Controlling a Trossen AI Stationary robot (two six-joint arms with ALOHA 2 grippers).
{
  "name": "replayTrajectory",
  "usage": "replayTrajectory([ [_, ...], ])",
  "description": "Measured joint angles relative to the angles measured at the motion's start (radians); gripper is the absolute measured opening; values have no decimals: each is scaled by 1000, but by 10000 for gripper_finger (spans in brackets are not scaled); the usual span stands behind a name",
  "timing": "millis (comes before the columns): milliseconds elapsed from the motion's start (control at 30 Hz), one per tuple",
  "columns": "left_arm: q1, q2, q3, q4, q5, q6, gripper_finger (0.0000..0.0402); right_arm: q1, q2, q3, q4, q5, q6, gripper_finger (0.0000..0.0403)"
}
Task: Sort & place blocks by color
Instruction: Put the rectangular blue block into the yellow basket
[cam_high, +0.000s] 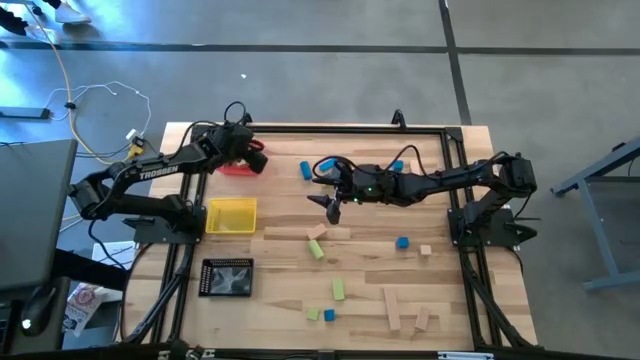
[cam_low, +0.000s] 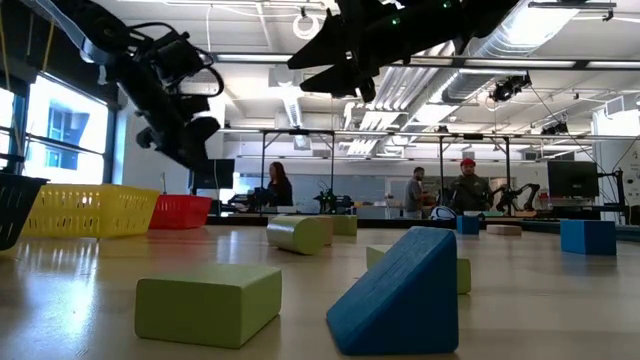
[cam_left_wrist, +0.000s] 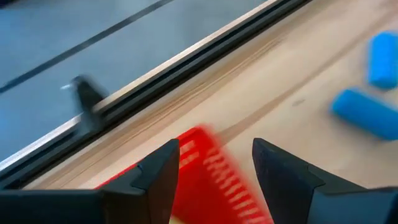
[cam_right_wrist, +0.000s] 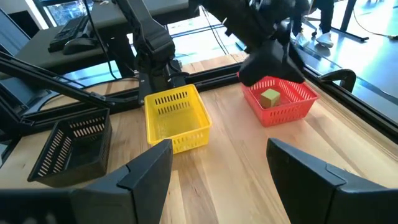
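One green block (cam_right_wrist: 270, 98) sits in red tray (cam_right_wrist: 292, 106), flat. Left claw (cam_left_wrist: 214, 168) above it, fingers parted, empty. Right claw (cam_right_wrist: 217, 165) part open mid-counter, empty.

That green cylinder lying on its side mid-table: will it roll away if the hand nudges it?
Probably, yes. The green cylinder lies on its curved side on the smooth bare table, so a sideways nudge would likely set it rolling. It looks like solid, rigid painted wood, so it should not deform. A squeeze across the flat ends seems safer than across the curve.
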Motion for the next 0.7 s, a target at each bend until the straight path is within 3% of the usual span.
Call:
replayTrajectory([
  [100,-3,0,43,16,83,0,190,0,0,0,0,0,0,248],
  [233,-26,0,86,17,113,0,189,0,0,0,0,20,0,248],
  [533,-138,0,102,-37,139,35,188,-25,0,0,-41,250,99,248],
  [700,-217,0,102,-119,141,35,190,-90,0,0,-134,298,251,248],
])
